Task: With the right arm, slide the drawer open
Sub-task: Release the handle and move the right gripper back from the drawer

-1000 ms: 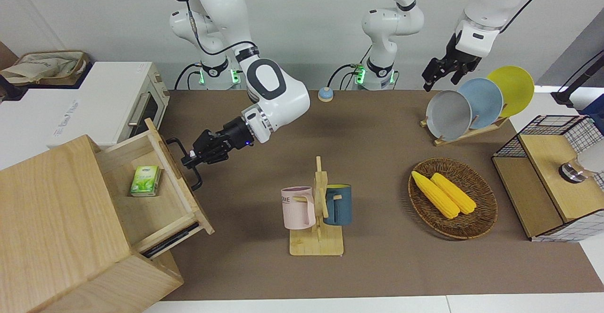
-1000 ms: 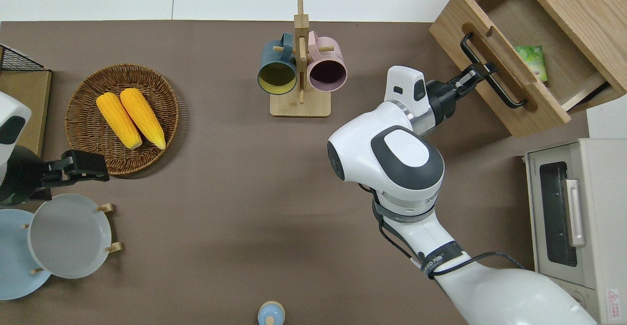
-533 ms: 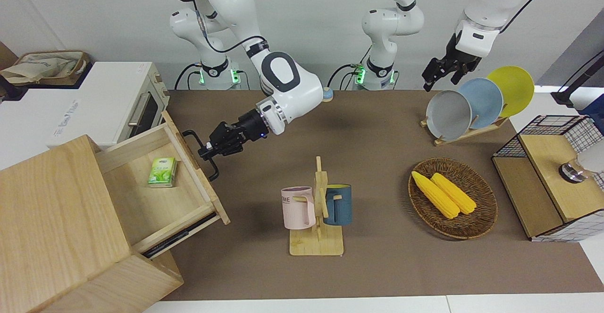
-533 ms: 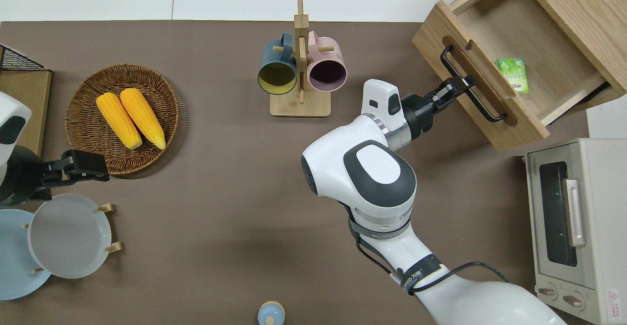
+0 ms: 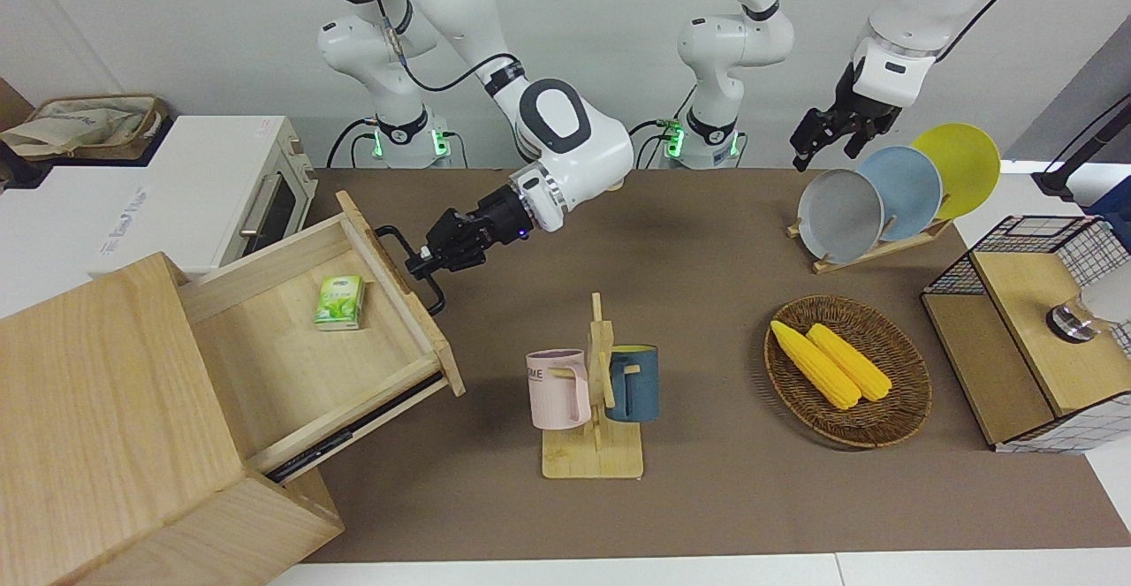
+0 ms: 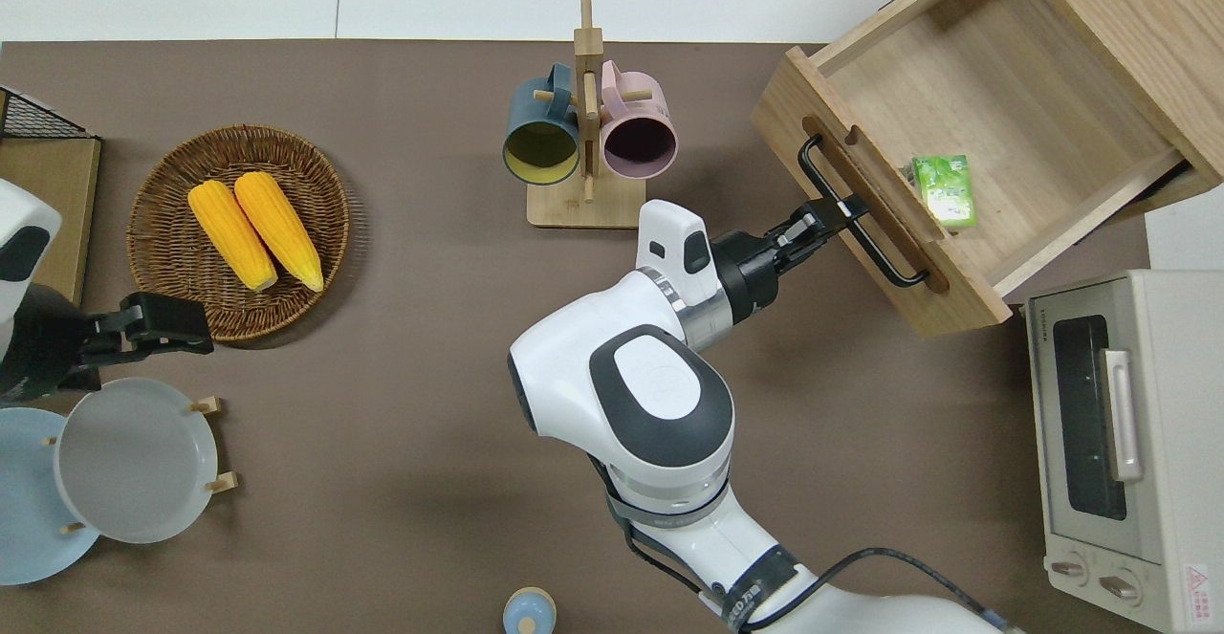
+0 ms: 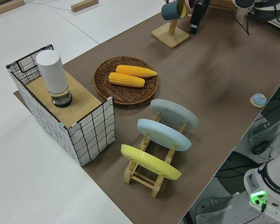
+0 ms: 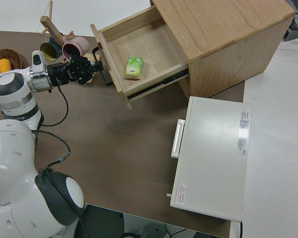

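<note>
At the drawer (image 5: 353,338) front, the right tool (image 5: 422,261) grips its handle (image 5: 411,270).

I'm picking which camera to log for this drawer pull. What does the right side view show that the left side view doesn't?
Only the right side view shows the open drawer, the green carton in it, the right pincer shut on its black handle, and the toaster oven. Only the left side view shows the plate rack and wire-mesh shelf. Both show the mug stand and corn basket.
</note>
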Tool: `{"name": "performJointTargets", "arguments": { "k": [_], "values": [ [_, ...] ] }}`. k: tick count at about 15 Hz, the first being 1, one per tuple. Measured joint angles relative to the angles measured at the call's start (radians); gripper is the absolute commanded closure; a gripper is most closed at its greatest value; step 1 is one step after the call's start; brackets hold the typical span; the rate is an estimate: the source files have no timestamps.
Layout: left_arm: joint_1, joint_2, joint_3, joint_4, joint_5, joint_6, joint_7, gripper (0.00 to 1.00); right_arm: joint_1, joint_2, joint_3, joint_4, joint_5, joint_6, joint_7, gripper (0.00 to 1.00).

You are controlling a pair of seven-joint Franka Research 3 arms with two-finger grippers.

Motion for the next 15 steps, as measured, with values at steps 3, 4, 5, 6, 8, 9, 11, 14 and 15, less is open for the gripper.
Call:
{"name": "performJointTargets", "arguments": {
  "k": [3,4,5,6,8,9,11,14,15],
  "values": [
    [0.000,0.000,0.000,0.000,0.000,0.000,0.000,0.01,0.020,0.000,0.014,0.011,0.021,-0.029,-0.001,0.950],
    [0.000,0.000,0.000,0.000,0.000,0.000,0.000,0.01,0.021,0.001,0.023,0.014,0.024,-0.037,-0.001,0.919],
    [0.000,0.000,0.000,0.000,0.000,0.000,0.000,0.01,0.022,0.001,0.030,0.016,0.027,-0.045,-0.001,0.892],
    [0.000,0.000,0.000,0.000,0.000,0.000,0.000,0.01,0.022,0.001,0.032,0.016,0.028,-0.052,-0.001,0.844],
    [0.000,0.000,0.000,0.000,0.000,0.000,0.000,0.01,0.022,0.002,0.033,0.016,0.028,-0.053,-0.001,0.686],
    [0.000,0.000,0.000,0.000,0.000,0.000,0.000,0.01,0.022,0.002,0.033,0.017,0.028,-0.054,-0.004,0.596],
    [0.000,0.000,0.000,0.000,0.000,0.000,0.000,0.01,0.027,0.002,0.035,0.020,0.036,-0.059,-0.027,0.259],
    [0.000,0.000,0.000,0.000,0.000,0.000,0.000,0.01,0.051,-0.001,0.036,0.039,0.039,-0.091,-0.041,0.021],
    [0.000,0.000,0.000,0.000,0.000,0.000,0.000,0.01,0.057,-0.003,0.035,0.048,0.038,-0.099,-0.047,0.017]
  ]
}}
